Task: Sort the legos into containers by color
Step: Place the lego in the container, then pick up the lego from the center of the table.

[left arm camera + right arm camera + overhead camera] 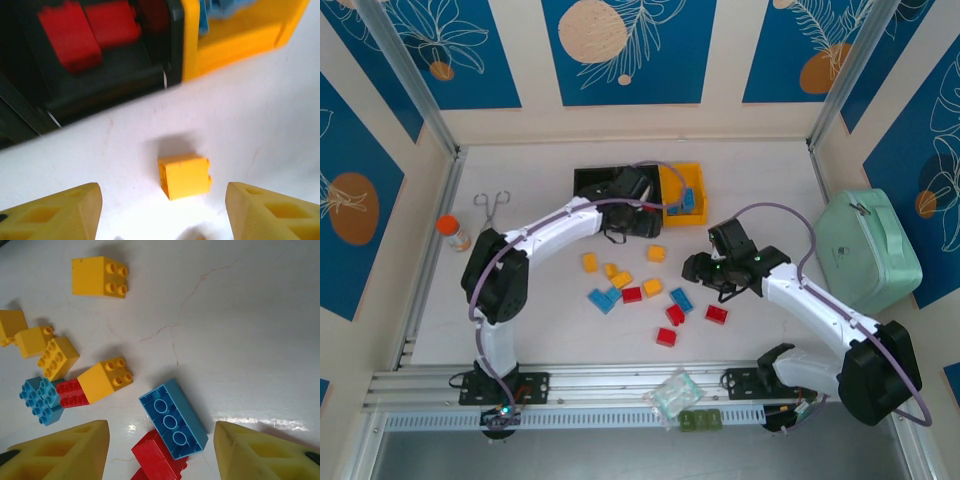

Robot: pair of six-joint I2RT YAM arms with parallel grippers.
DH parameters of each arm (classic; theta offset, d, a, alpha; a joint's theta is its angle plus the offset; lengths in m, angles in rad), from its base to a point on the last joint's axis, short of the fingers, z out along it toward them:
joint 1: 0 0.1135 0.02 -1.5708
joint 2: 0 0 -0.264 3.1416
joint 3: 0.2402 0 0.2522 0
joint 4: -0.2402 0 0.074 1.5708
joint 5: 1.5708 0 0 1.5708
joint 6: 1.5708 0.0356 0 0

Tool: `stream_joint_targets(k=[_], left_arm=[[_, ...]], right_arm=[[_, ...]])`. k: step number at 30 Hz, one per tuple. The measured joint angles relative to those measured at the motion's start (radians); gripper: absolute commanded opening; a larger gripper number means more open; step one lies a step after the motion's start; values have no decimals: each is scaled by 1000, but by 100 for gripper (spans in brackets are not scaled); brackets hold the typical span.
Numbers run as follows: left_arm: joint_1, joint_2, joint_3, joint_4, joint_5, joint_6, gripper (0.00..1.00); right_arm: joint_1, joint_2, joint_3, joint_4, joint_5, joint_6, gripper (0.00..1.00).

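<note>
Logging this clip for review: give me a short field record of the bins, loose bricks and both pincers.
yellow bin: holds blue bricks
black bin: holds red bricks, next to the yellow one
loose bricks: red, blue, yellow, scattered on the table
left pincer: open, above a yellow brick near the black bin
right pincer: open, above a blue brick lying underside up

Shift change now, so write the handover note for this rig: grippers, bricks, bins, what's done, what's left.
Left gripper: open, empty, above a yellow brick on the table in front of the bins.
Right gripper: open, empty, above a blue brick lying against a red one.
Done: red bricks in a black bin; blue ones in the yellow bin.
Left: about eleven loose bricks in all three colours.
</note>
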Motion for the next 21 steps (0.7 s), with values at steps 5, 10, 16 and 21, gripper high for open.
stream_joint_targets(k=[5,10,16,21], left_arm=[[-44,-1,-64,13,19,6,74],[-79,11,-60,34,13,5,77],[-98,110,-7,31,-32,-5,77],[-99,176,28,27,-75,-22,74]], right_arm=[[-39,-86,-10,-5,-5,-29,62],[-93,-166,-71,-7,-26,-35,63],[-109,-195,-117,-10,-46,-35,63],[-113,-195,-134,-6,-56,-34,63]])
